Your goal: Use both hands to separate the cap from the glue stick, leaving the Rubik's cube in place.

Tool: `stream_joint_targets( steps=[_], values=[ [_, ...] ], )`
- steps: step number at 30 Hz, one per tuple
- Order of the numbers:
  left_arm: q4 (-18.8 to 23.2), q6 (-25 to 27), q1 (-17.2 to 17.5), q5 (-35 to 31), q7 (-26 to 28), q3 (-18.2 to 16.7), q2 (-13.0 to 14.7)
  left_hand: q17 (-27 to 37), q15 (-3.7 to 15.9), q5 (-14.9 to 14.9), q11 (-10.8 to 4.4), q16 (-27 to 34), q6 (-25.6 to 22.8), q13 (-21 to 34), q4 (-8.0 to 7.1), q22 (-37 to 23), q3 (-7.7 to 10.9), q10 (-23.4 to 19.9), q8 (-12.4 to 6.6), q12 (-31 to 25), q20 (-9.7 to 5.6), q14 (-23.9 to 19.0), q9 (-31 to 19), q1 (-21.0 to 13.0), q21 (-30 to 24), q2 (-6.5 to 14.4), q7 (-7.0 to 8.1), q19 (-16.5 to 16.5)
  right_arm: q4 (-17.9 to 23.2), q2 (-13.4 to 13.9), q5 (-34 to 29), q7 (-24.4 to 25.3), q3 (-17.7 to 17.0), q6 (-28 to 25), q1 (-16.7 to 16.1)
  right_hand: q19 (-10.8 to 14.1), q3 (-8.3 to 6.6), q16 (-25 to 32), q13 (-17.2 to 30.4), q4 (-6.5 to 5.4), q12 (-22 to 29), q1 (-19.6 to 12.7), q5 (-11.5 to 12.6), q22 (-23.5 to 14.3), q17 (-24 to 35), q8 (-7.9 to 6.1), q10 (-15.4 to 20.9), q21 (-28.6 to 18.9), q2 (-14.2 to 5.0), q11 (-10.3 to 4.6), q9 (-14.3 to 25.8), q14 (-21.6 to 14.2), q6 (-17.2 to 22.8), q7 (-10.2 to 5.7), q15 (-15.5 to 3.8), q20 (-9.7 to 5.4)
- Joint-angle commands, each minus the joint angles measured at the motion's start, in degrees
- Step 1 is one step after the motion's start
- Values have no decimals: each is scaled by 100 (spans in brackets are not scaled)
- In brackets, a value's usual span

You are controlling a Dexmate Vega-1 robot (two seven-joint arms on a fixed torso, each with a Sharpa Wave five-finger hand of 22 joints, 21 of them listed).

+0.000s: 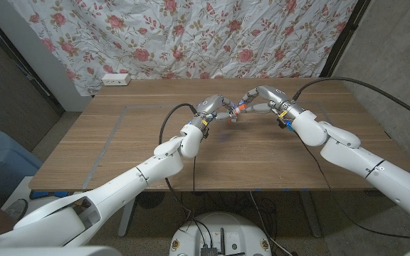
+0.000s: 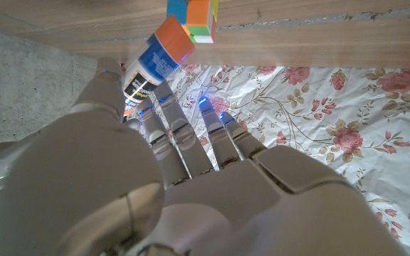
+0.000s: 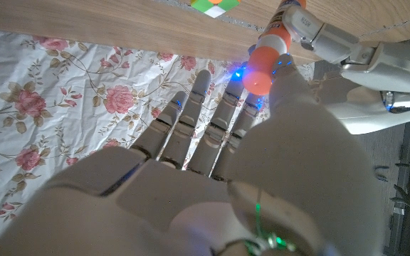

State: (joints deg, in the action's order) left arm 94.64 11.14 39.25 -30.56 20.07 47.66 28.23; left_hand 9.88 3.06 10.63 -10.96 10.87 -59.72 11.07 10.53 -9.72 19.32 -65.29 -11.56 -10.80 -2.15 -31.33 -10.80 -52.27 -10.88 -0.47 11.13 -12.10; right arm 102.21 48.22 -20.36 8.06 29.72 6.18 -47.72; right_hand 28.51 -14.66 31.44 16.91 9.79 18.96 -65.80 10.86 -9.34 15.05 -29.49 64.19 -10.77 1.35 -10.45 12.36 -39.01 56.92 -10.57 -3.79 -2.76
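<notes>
1. The glue stick (image 2: 151, 65) has a white body with a blue label band and black print too blurred to read; no brand can be made out.
2. Its orange cap (image 2: 174, 38) sits on the end that points toward the Rubik's cube (image 2: 193, 13) in the left wrist view.
3. In the head view the glue stick (image 1: 238, 109) is held above the middle of the wooden counter (image 1: 105, 135), between both hands; its long axis seems to run roughly across from one hand to the other, though it is too small to be sure.
4. The left hand (image 1: 214, 107) clamps the stick's white body between thumb and fingers.
5. The right hand (image 1: 259, 96) reaches in from the other side; in the right wrist view its thumb lies against an orange end (image 3: 264, 60) of the stick, so it appears to grip there.
6. The Rubik's cube lies on the counter just beside the raised stick.
</notes>
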Motion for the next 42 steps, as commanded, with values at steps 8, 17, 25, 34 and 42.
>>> stream_joint_targets(
  steps=[8, 17, 25, 34, 42],
  values=[
    [6, 6, -22, -41, -90, 13, 29, 5, 811, 29, -186, -29, -598, 24, -105, -11, 183, -186, -40, -27, 17, -46, -16, 92, -8, 388, -304, -2, 63, 56, 57, -103, -44, -18, -27, -27, 7, 16, 21, -48, -46, -229, 36, -1, 28, 4, 193, 30, -245, -168, 10, 34, -59, -4, -946, -335],
    [38, 32, -5, -54, -129, 10, 52, 10, 812, 28, -185, -24, -595, 24, -102, -11, 191, -174, -41, -24, 15, -45, -17, 98, -7, 393, -298, 0, 66, 77, 160, -183, -77, 21, -13, -20, 50, 7, 46, -71, -83, -235, 34, -2, 42, 36, 148, 23, -268, -166, 1, 70, -158, -35, -940, -309],
    [73, 68, 19, -65, -141, -6, 77, 13, 812, 26, -185, -20, -597, 25, -99, -11, 194, -175, -43, -27, 14, -44, -17, 101, -8, 393, -296, -2, 111, 113, 212, -238, -114, 36, -19, -15, 80, -2, 55, -78, -117, -239, 37, -2, 47, 43, 102, 21, -279, -162, -3, 96, -184, -46, -940, -289],
    [158, 132, 54, -85, -203, -16, 134, 15, 814, 25, -185, -16, -593, 25, -97, -11, 199, -173, -43, -28, 15, -44, -17, 106, -7, 396, -300, 0, 157, 163, 280, -272, -181, 42, -53, -12, 111, -8, 69, -90, -141, -232, 39, -2, 50, 55, 75, 21, -300, -165, -6, 117, -218, -53, -938, -274],
    [353, 282, 126, -174, -295, -52, 268, 14, 815, 24, -185, -18, -579, 25, -94, -11, 205, -167, -39, -28, 18, -37, -17, 111, -7, 393, -299, 2, 214, 225, 236, -286, -224, -30, -69, -12, 143, 0, 94, -92, -153, -230, 44, -2, 70, 67, 67, 21, -314, -167, -9, 128, -251, -53, -936, -265]
  ],
)
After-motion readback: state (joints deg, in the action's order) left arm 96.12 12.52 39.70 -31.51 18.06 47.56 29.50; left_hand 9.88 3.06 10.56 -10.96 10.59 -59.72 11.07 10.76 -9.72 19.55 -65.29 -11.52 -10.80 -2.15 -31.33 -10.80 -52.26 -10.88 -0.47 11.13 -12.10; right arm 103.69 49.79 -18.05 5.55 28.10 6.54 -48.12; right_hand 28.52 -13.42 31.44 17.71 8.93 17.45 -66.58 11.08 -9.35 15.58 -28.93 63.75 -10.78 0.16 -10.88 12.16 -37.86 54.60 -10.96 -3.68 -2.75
